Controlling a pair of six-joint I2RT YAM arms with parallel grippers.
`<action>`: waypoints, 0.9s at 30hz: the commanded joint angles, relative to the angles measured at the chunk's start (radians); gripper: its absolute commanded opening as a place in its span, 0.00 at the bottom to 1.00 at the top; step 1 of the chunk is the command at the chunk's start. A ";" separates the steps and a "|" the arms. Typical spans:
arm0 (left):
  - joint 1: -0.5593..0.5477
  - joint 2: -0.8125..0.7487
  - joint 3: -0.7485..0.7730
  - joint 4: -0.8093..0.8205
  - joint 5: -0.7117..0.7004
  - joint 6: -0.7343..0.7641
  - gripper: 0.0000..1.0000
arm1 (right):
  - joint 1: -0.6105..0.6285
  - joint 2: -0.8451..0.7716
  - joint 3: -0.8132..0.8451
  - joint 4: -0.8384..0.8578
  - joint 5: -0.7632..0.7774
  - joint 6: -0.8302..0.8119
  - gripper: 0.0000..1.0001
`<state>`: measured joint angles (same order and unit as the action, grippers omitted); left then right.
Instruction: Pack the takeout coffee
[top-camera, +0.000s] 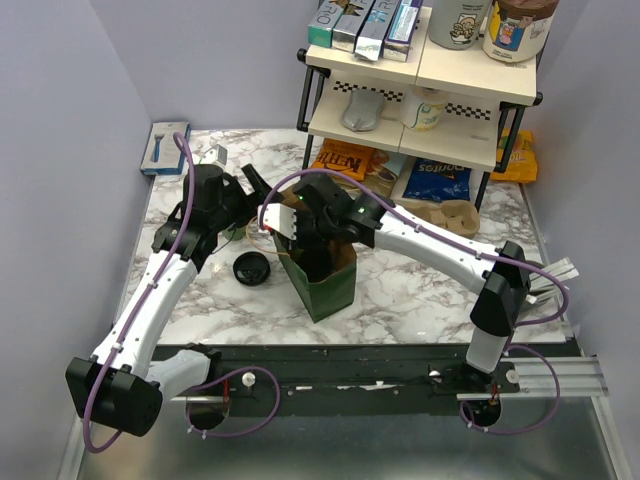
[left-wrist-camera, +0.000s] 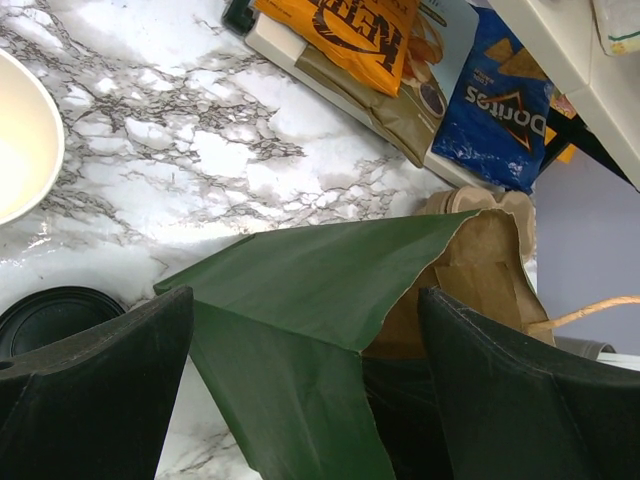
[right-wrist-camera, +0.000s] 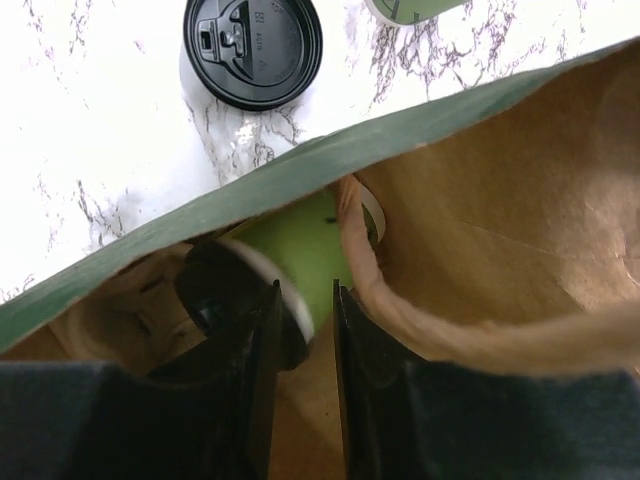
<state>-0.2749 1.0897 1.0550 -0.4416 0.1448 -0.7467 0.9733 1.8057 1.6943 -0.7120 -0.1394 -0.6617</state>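
Cup's in the bag, right hand down in there with it

My right gripper (right-wrist-camera: 305, 295) is reaching into the green paper bag (top-camera: 330, 290); the coffee cup (right-wrist-camera: 300, 245) lies on its side at the bottom, pale green wall up, its rim well below my fingertips; the fingers stand slightly apart, and they're not pinching the rim; my left gripper (left-wrist-camera: 305, 330) is spread wide with the bag's open edge between its fingers, not squeezing anything; a black lid (right-wrist-camera: 252, 50) sits on the marble table (top-camera: 420, 290) just beside the bag, with a second cup (left-wrist-camera: 20, 140) near it.
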 joint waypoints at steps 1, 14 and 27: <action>0.002 -0.017 -0.003 0.030 0.052 0.000 0.99 | -0.010 0.001 -0.008 0.000 0.041 0.047 0.36; 0.002 -0.027 -0.004 0.027 0.048 0.003 0.99 | -0.008 -0.023 0.031 0.022 0.075 0.089 0.38; 0.002 -0.017 -0.003 0.030 0.044 0.001 0.99 | -0.010 -0.098 0.054 0.057 0.136 0.169 0.43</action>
<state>-0.2749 1.0870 1.0531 -0.4335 0.1612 -0.7486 0.9730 1.7683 1.7084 -0.6937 -0.0795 -0.5491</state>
